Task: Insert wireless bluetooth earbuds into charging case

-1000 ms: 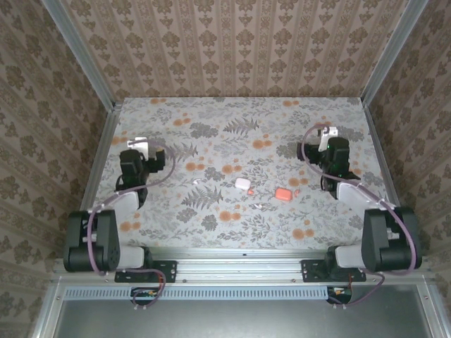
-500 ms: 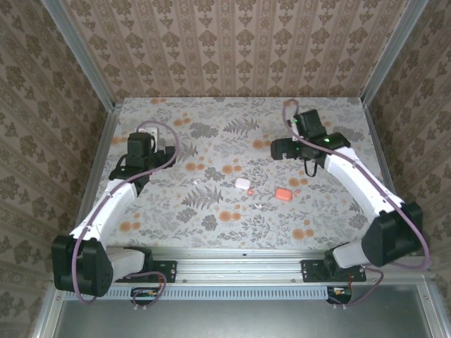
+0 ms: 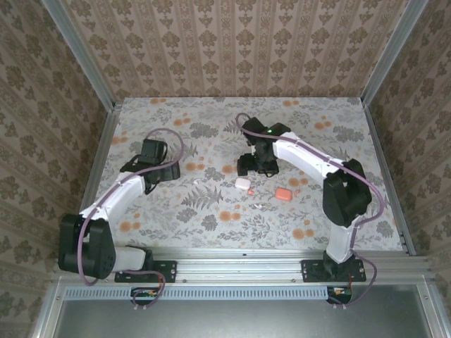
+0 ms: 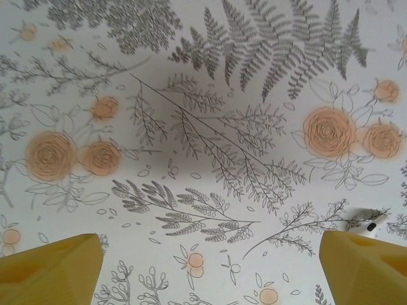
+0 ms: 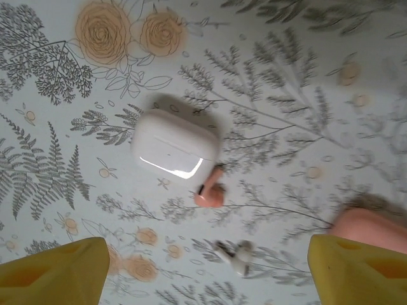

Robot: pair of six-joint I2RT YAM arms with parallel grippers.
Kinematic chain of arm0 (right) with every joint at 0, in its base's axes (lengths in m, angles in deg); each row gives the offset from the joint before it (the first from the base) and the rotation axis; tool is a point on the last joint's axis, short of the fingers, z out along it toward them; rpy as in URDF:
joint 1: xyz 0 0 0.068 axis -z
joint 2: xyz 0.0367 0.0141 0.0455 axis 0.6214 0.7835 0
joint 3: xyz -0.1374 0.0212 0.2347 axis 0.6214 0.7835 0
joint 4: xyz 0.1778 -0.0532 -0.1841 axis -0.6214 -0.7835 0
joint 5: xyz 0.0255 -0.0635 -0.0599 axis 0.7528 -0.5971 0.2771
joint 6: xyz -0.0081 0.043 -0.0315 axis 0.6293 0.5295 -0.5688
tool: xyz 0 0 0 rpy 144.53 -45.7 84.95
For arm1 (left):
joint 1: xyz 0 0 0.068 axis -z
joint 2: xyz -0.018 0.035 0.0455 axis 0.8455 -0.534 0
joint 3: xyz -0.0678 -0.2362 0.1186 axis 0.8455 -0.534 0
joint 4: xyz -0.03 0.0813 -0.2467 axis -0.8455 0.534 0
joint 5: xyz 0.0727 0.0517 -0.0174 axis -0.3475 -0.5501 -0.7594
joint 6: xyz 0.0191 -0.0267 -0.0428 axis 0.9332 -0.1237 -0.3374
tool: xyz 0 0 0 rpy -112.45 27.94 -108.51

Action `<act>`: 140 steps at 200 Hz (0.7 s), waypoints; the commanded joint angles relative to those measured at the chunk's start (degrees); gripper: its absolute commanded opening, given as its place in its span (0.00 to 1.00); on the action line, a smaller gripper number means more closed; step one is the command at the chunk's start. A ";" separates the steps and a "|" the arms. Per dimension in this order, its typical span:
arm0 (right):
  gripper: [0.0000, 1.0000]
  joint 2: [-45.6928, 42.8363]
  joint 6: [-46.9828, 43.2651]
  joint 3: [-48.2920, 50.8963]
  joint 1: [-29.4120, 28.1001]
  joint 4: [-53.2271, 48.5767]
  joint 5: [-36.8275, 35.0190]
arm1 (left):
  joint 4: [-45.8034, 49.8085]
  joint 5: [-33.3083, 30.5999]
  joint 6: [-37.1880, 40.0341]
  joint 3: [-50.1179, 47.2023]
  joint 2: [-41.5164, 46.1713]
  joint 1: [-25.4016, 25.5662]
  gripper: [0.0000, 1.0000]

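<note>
Jaws on the right arm stand wide and empty above the white case [image 5: 175,147]. A coral earbud [image 5: 210,190] lies just beside its edge, a white earbud [image 5: 234,257] lies near, and the coral case [image 5: 369,222] sits by one yellow fingertip. Left jaws, equally wide and empty, hang over the floral surface [image 4: 210,127], with a second white earbud [image 4: 367,220] by one fingertip.

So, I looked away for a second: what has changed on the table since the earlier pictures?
Both arms unfolded from their bases. The right arm swung left to hang by the white case, right fingers open and empty; the left arm reached toward the middle, left fingers open. Nothing gripped. White case, coral case and earbuds stayed put.
</note>
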 commanded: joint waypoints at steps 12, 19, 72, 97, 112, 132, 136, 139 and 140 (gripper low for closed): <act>0.83 5.38 7.75 -4.58 -2.14 -2.35 2.39 | 2.40 -2.58 -0.80 1.49 -1.94 1.48 0.90; 0.83 6.84 8.25 -5.83 -2.48 -2.78 2.19 | 2.48 -2.90 -0.71 1.56 -2.09 1.44 0.91; 0.84 14.63 10.25 -10.62 -3.56 -3.68 1.98 | 2.35 -3.10 0.69 1.96 -2.14 1.12 0.92; 0.84 17.00 10.17 -12.63 -4.09 -5.46 0.75 | 1.57 -2.08 1.05 1.43 -1.99 0.65 0.92; 0.84 17.89 10.08 -13.03 -4.23 -6.36 -0.52 | 1.57 -1.73 1.15 1.10 -1.90 0.38 0.92; 0.84 18.78 9.86 -13.25 -4.22 -6.82 -1.76 | 1.25 -1.73 1.29 0.43 -1.65 0.04 0.93; 0.84 18.99 9.86 -13.20 -4.23 -6.81 -1.87 | 1.12 -1.71 1.28 0.26 -1.54 -0.04 0.93; 0.84 19.06 9.78 -13.23 -4.23 -6.81 -2.00 | 1.01 -1.66 1.26 0.15 -1.49 -0.05 0.93; 0.84 19.08 9.75 -13.21 -4.23 -6.81 -2.03 | 1.04 -1.70 1.29 0.09 -1.47 -0.10 0.93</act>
